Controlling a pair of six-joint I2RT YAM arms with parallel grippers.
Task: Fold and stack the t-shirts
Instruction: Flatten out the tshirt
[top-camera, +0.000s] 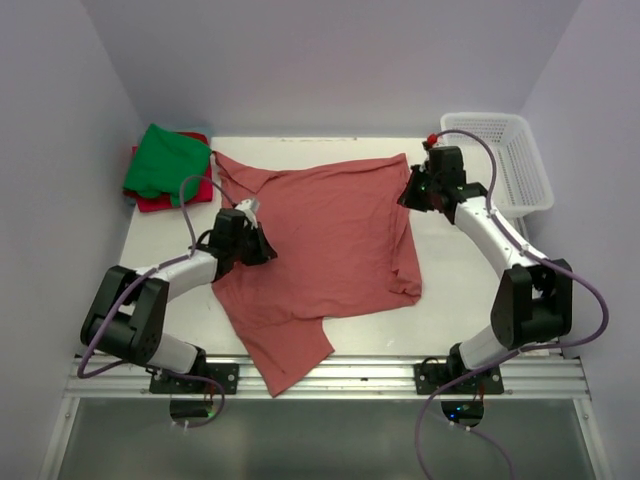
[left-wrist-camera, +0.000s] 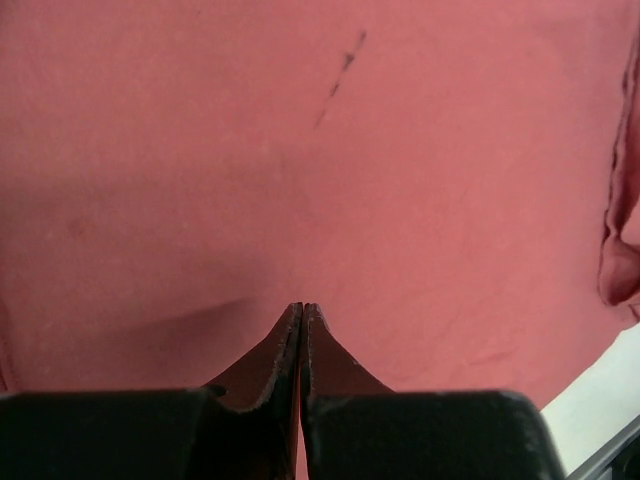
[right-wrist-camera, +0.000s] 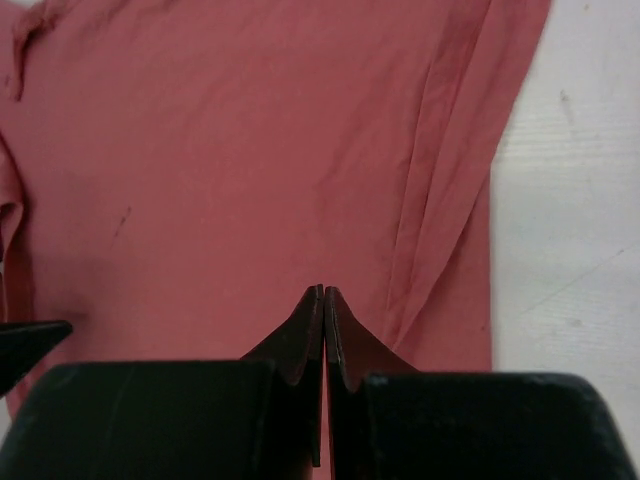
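The large brick-red t-shirt (top-camera: 330, 240) lies spread and part folded across the middle of the table, and its lower corner reaches the front edge. It fills the left wrist view (left-wrist-camera: 330, 180) and most of the right wrist view (right-wrist-camera: 250, 160). My left gripper (top-camera: 262, 245) is shut, with its tips (left-wrist-camera: 302, 306) over the shirt's left side. My right gripper (top-camera: 408, 192) is shut, with its tips (right-wrist-camera: 324, 290) over the shirt near its far right corner. No cloth shows between either pair of jaws. The green t-shirt (top-camera: 160, 160) lies folded on the red-pink t-shirt (top-camera: 165, 198) at the far left.
A white mesh basket (top-camera: 505, 160) stands at the far right corner. The bare white table (top-camera: 455, 290) shows right of the shirt and in the right wrist view (right-wrist-camera: 570, 200). A metal rail (top-camera: 380, 375) runs along the front edge. Walls close in the left, right and back.
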